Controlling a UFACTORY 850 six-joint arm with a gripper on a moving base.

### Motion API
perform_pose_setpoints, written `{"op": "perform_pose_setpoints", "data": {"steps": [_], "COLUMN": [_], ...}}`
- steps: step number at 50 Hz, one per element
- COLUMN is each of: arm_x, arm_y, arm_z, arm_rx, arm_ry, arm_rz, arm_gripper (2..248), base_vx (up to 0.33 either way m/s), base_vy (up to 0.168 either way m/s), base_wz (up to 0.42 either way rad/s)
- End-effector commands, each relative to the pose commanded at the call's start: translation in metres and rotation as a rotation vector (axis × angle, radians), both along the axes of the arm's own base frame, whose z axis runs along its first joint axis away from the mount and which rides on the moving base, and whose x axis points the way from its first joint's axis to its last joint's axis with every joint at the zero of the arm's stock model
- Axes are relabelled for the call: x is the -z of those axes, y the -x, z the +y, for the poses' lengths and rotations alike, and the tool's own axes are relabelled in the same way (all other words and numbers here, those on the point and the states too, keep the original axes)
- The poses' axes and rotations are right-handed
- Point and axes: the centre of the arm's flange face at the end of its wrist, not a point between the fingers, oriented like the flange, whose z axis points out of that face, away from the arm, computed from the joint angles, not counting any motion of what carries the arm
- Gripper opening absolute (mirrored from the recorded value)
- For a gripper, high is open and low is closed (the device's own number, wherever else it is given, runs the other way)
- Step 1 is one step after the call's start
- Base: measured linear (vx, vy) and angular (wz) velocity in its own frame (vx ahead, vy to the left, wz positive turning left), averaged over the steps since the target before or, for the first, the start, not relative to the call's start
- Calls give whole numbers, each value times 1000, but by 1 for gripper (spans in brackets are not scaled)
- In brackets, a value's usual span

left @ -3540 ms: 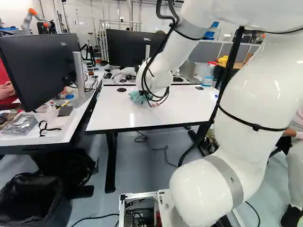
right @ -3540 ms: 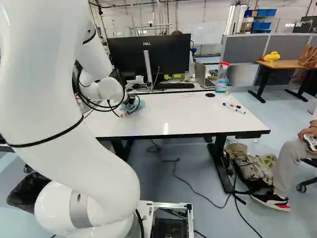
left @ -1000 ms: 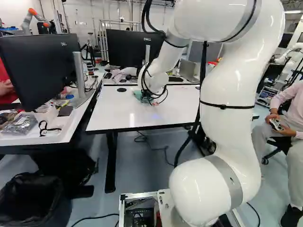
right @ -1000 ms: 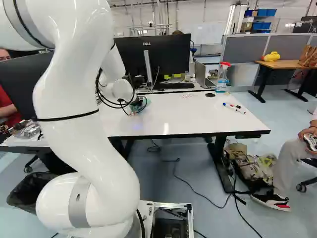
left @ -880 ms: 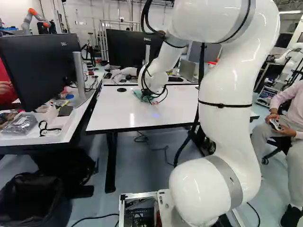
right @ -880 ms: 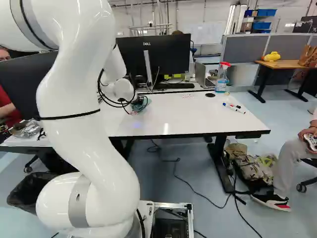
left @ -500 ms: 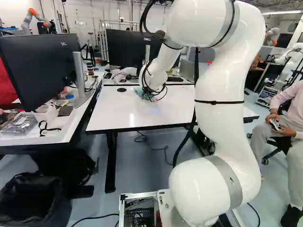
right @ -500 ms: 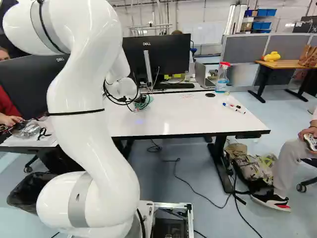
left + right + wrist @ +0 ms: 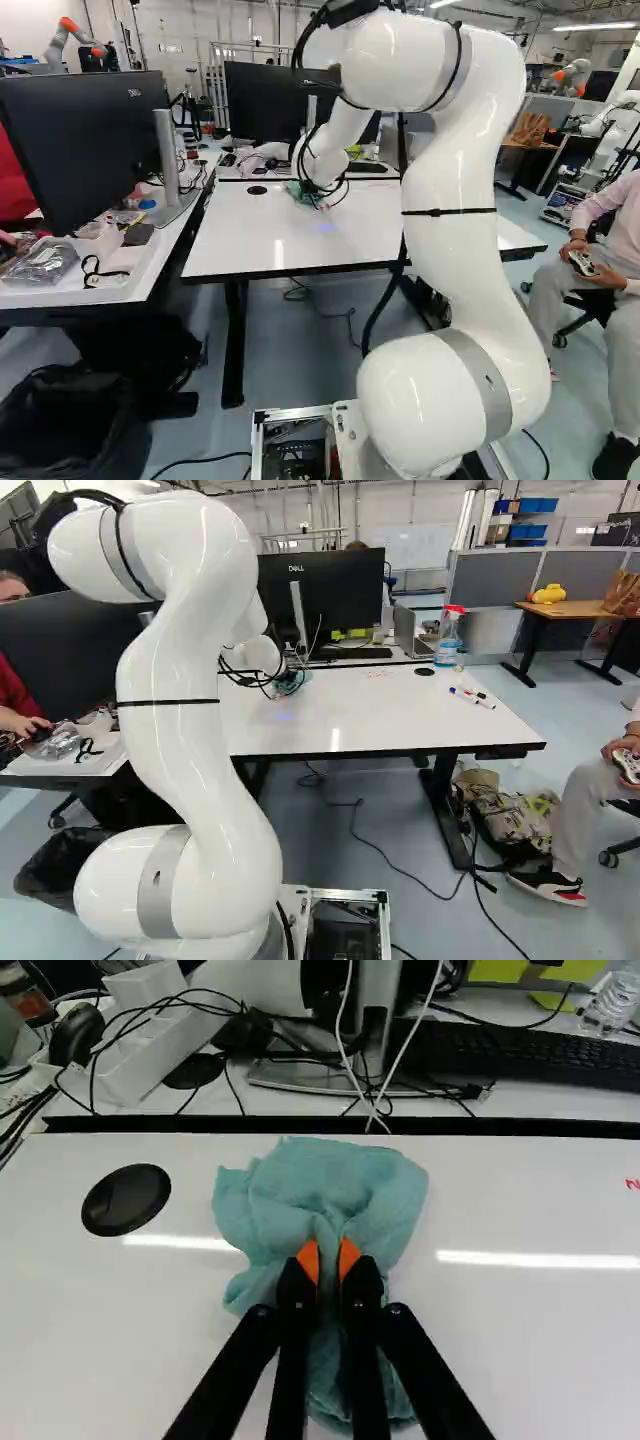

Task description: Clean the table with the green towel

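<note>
Orientation: twelve o'clock is pointing straight ahead of me.
Arm: my white arm (image 9: 470, 260) is rising from its lowest joint and reaching toward twelve o'clock, over the bench (image 9: 370, 730).
Pincer: my pincer (image 9: 287, 679) is pinching the green towel (image 9: 330, 1180); in the wrist view, the orange pads (image 9: 349, 1257) of the pincer (image 9: 324, 1260) are pressing a fold of cloth from two sides.
Green towel: it is lying crumpled on the bench, spreading toward twelve o'clock almost to the far edge and trailing toward six o'clock beneath my pincer.
Black cap: the round black cap (image 9: 126, 1200) is sitting on the bench at ten o'clock from my pincer.
Beyond the far edge: the monitor stand (image 9: 310, 1078) is standing near twelve o'clock and the keyboard (image 9: 540, 1060) is lying between one and two.
Spray bottle: the spray bottle (image 9: 449, 640) is standing upright at the bench's two o'clock corner.
Markers: the markers (image 9: 472, 697) are lying near the bench's three o'clock end.
</note>
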Motion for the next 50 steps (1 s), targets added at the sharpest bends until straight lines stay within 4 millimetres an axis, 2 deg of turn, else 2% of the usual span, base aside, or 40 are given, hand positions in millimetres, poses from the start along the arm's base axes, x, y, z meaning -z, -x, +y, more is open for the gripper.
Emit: {"op": "perform_pose_setpoints", "data": {"steps": [11,25,37,50], "arm_x": [0,0,-1,-3], "arm_y": [-1,7,21,42], "arm_z": [18,41,59,70], "arm_rx": [-27,-65,-97,-122], "arm_ry": [0,0,1,4], "arm_rz": [-3,0,7,20], "arm_gripper": [42,42,42,42], "base_vx": [0,0,0,0], "base_vy": [0,0,0,0], "base_wz": [0,0,0,0]}}
